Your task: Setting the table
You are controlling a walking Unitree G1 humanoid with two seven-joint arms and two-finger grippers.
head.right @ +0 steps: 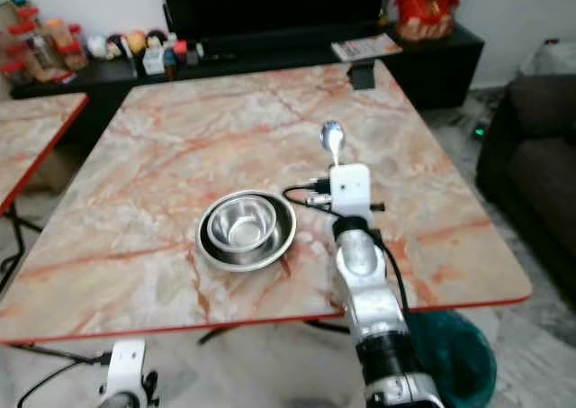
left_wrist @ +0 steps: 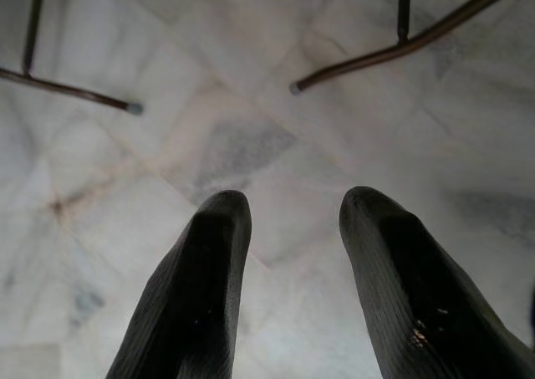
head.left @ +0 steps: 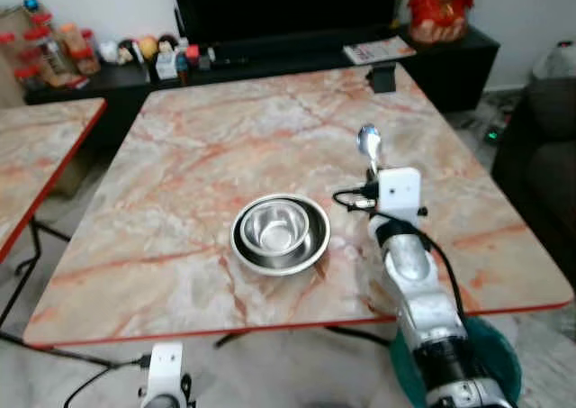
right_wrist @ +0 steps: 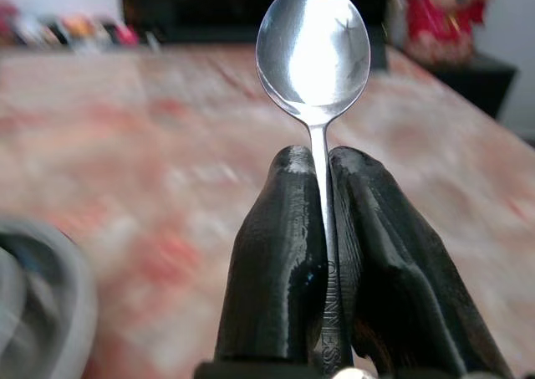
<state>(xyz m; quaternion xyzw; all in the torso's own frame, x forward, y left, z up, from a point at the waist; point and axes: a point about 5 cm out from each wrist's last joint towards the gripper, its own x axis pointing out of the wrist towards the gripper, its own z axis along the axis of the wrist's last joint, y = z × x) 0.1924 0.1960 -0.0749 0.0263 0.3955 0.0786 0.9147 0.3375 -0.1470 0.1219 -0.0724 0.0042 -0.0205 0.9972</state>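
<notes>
Marble-patterned tabletop (head.left: 225, 147), pink and orange veining, red edge; carries the setting so far.

Bowls (head.left: 280, 232): two steel, the smaller nested in the larger, near the front edge at centre. Probably stacked as one place setting.

Spoon (right_wrist: 315, 53): steel, held upright by its handle, bowl end up, over the tabletop just right of the bowls. Raised clear of the surface, apparently for carrying to a spot beside them; not yet laid down.

Right pincer (right_wrist: 324, 220): clamped tight on the spoon handle, both fingers pressed against it low down, leaving most of the spoon free.

Left pincer (left_wrist: 288, 270): hangs idle below the table edge, fingers parted, holding nothing, pointed at the pale tiled floor (left_wrist: 209, 145).

Background: dark TV console (head.left: 270, 57) with small bottles and ornaments; a second matching table (head.left: 36, 147) to the left.
</notes>
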